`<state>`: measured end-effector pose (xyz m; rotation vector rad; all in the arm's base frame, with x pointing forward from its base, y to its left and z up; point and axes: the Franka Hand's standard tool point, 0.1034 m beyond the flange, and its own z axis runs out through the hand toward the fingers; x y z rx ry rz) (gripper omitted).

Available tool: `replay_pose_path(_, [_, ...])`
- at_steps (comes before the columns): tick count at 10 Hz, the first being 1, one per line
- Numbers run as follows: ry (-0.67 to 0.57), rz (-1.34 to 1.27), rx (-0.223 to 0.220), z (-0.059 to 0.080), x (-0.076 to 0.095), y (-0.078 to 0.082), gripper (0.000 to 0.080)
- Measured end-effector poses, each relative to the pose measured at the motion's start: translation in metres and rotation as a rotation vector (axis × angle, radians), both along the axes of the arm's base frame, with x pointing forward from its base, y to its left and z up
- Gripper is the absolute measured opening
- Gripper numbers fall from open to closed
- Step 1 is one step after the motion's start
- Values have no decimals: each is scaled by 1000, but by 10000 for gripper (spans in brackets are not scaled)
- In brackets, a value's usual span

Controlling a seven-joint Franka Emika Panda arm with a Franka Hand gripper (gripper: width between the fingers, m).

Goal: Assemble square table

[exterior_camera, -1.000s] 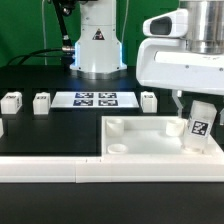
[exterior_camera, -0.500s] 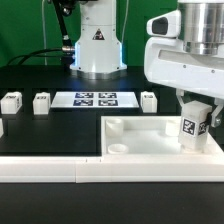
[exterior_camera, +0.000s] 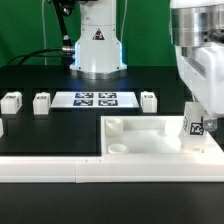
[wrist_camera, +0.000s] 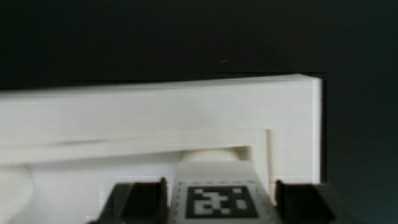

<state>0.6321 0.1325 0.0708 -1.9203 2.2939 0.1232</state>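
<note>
Gripping a tagged leg [exterior_camera: 196,128] in the claw [exterior_camera: 196,112] over the tabletop [exterior_camera: 140,145] corner at the exterior view's right; beyond, loose legs [exterior_camera: 41,102] flanking the marker board [exterior_camera: 93,99].

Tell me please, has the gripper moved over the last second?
Yes. The gripper shifted toward the exterior view's right, away from the robot base, with the leg block between its jaws.

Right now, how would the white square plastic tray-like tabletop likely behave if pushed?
The tabletop is probably stiff: its walls look thick and moulded. Lying flat and wide on the black table, it would likely slide, not tip.
</note>
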Motion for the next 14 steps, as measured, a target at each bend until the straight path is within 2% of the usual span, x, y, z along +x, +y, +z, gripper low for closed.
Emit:
replay_pose_path(1, [0,17,-5,-1,-1,1,291])
replay_pose_path(2, [-6,55,-7,-1,-1,1,387])
replay_pose_path(3, [-6,57,-6,-1,-1,1,521])
replay_pose_path(4, [-8,245,-29,-1,-5,1,521])
replay_pose_path(5, [-41,500,-43,-2,-6,-3,623])
replay_pose_path(6, [-65,693,-46,-4,-6,-9,642])
replay_pose_path(7, [-67,692,-47,-4,-6,-9,642])
replay_pose_path(10, [-98,902,-58,-4,-6,-11,649])
replay_pose_path(12, [-139,1307,-122,-1,-2,-14,649])
replay_pose_path(14, [-130,1243,-119,-2,-2,-15,649])
